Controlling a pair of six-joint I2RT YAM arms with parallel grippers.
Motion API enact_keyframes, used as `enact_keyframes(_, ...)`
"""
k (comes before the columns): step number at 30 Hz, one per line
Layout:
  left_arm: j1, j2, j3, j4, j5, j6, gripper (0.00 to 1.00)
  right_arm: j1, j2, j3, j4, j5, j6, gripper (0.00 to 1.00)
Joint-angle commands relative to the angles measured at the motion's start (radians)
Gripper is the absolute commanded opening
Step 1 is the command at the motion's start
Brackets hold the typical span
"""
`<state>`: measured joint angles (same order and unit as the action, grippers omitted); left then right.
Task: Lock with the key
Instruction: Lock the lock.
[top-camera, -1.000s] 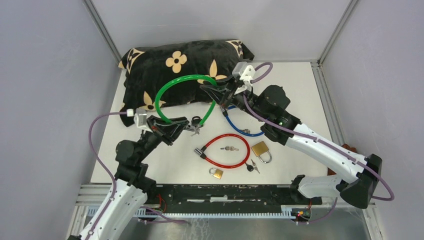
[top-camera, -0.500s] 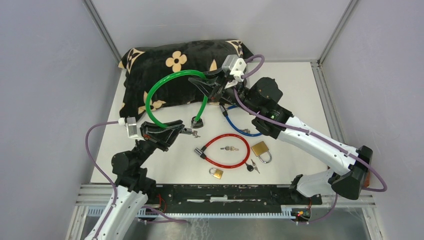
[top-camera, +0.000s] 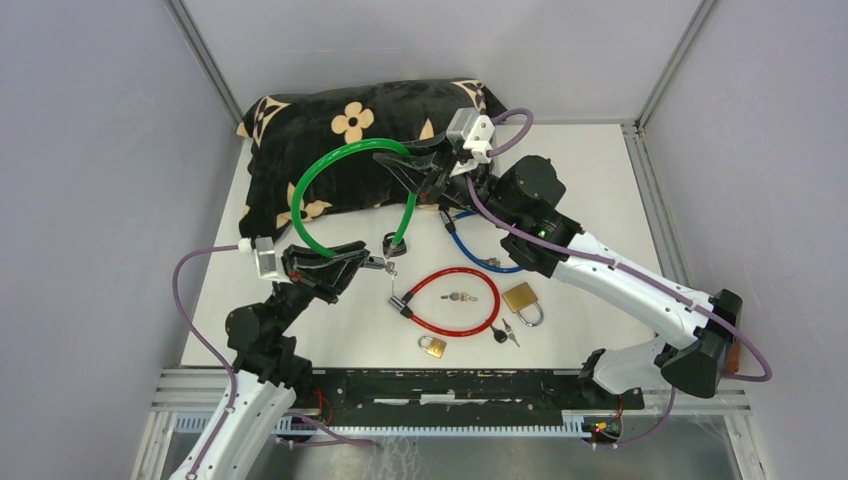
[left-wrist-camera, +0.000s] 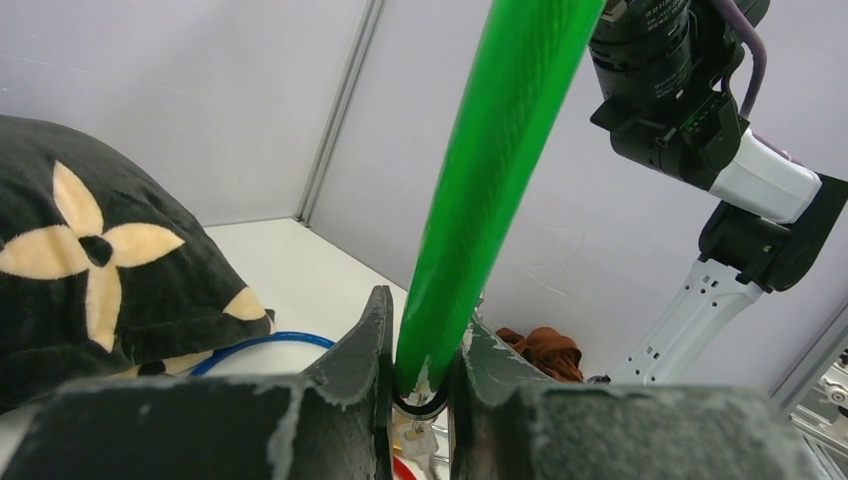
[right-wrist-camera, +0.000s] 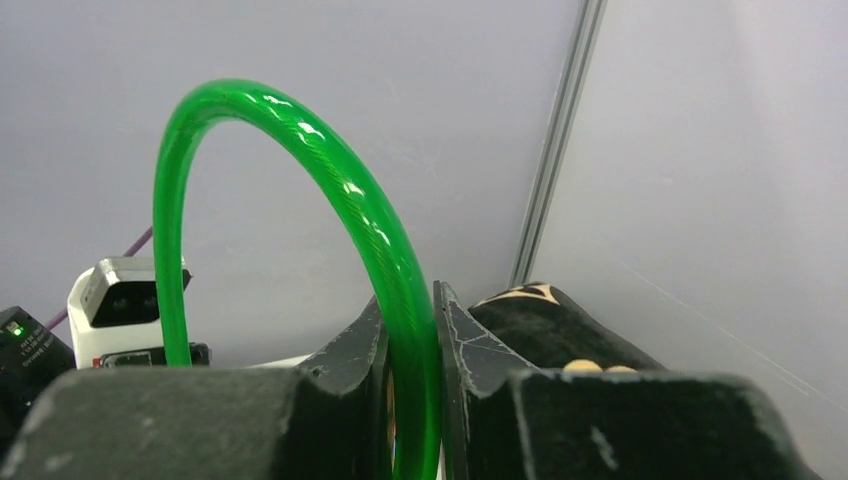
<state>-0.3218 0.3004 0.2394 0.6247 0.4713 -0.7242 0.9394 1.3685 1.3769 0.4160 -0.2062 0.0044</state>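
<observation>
A green cable lock (top-camera: 330, 165) hangs in a loop above the table, held by both grippers. My left gripper (top-camera: 352, 260) is shut on one end of the cable (left-wrist-camera: 480, 200), where a black ring and small keys (left-wrist-camera: 424, 437) hang just below the jaws. My right gripper (top-camera: 405, 172) is shut on the cable's other side (right-wrist-camera: 405, 300), over the pillow's front edge. Below it the cable runs down to a bare metal tip (top-camera: 392, 243), which hangs close to the left fingertips and the keys (top-camera: 386, 266).
A black flowered pillow (top-camera: 330, 120) lies at the back. A red cable lock (top-camera: 452, 300), a blue cable (top-camera: 480, 260), a brass padlock (top-camera: 520, 298), a small padlock (top-camera: 432, 346) and loose keys (top-camera: 505, 335) lie on the white table in front.
Both arms have carried the green loop to the left. The right gripper moved left and back; the left gripper moved only a little. Little has moved in the last half second.
</observation>
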Motion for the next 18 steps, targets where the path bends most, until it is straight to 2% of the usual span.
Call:
enact_keyframes(1,0.004,0.003,-0.012,0.016,-0.02,-0.033,0.02,0.011,-0.014,0.021,0.244,0.012,0.088,0.0)
enact_keyframes(11,0.006,0.009,-0.02,0.023,-0.035,-0.063,0.02,0.046,0.027,-0.041,0.408,0.046,0.152,0.0)
enact_keyframes(15,0.005,0.009,0.007,0.025,-0.039,-0.045,0.02,0.05,0.034,-0.054,0.338,0.031,0.128,0.0)
enact_keyframes(16,0.005,0.005,0.019,0.019,-0.036,-0.023,0.02,0.05,0.022,-0.078,0.32,0.017,0.11,0.01)
enact_keyframes(18,0.004,-0.009,0.044,0.0,-0.04,0.03,0.02,0.049,-0.012,-0.128,0.285,-0.017,0.07,0.13)
